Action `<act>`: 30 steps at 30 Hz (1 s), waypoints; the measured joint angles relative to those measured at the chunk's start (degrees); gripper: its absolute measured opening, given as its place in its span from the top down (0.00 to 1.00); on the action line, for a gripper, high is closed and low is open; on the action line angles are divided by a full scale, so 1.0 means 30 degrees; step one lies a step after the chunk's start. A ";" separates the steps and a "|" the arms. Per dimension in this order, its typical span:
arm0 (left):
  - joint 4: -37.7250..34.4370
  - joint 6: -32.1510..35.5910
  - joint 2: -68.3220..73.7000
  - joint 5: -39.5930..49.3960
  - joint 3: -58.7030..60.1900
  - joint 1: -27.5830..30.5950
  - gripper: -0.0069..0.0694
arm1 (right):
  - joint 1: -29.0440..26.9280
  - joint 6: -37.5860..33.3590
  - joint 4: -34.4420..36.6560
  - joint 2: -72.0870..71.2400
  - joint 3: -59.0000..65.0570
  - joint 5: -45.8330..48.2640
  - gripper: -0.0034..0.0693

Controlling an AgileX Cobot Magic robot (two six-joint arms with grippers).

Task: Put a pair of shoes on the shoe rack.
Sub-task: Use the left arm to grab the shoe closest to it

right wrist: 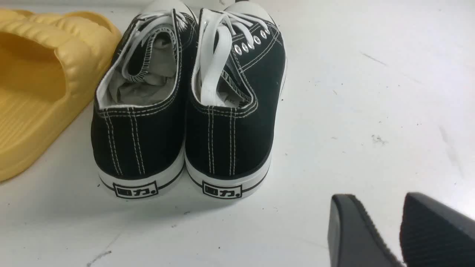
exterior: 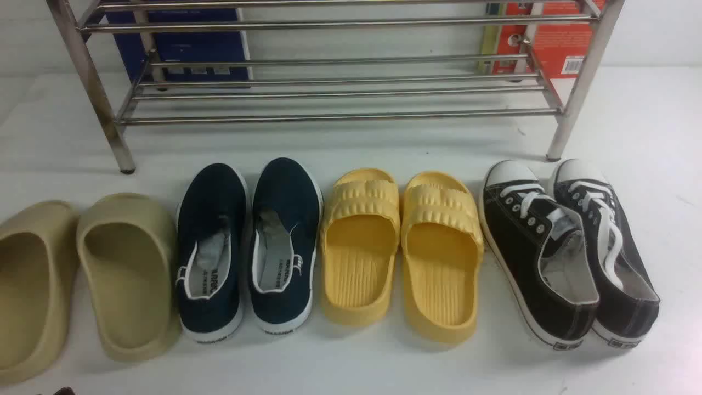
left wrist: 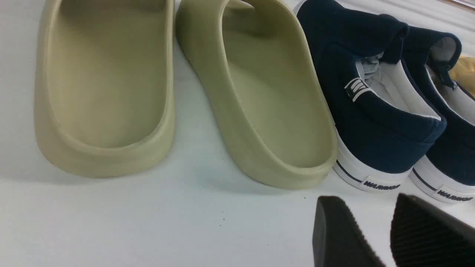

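Note:
The two navy blue slip-on shoes (exterior: 211,247) (exterior: 285,241) stand side by side on the white table, toes toward the shoe rack (exterior: 340,116), which is a shiny steel rack of thin bars at the back. In the left wrist view their white heels (left wrist: 371,178) lie just beyond my left gripper (left wrist: 365,200). That gripper is open and empty, a little above the table. My right gripper (right wrist: 376,198) is open and empty, on the near side and to the right of the black sneakers. Neither gripper shows clearly in the front view.
In one row with the navy pair stand beige slides (exterior: 129,274) at the left, yellow ribbed slides (exterior: 359,241) in the middle and black lace-up sneakers (exterior: 535,247) at the right. A blue box (exterior: 186,44) and an orange box (exterior: 554,38) stand behind the rack.

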 joint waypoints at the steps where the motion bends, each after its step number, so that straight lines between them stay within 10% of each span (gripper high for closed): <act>1: 0.0000 0.0000 0.0000 0.0000 0.0000 0.0000 0.60 | 0.0000 0.0000 0.0000 0.0000 0.0000 0.0000 0.62; 25: 0.0042 -0.0179 0.0000 -0.0834 0.0000 0.0000 0.60 | 0.0000 0.0000 0.0000 0.0000 0.0000 0.0000 0.62; 30: -0.3909 -0.3223 0.0000 -0.3875 0.0000 0.0000 0.60 | 0.0000 0.0000 0.0000 0.0000 0.0000 0.0000 0.62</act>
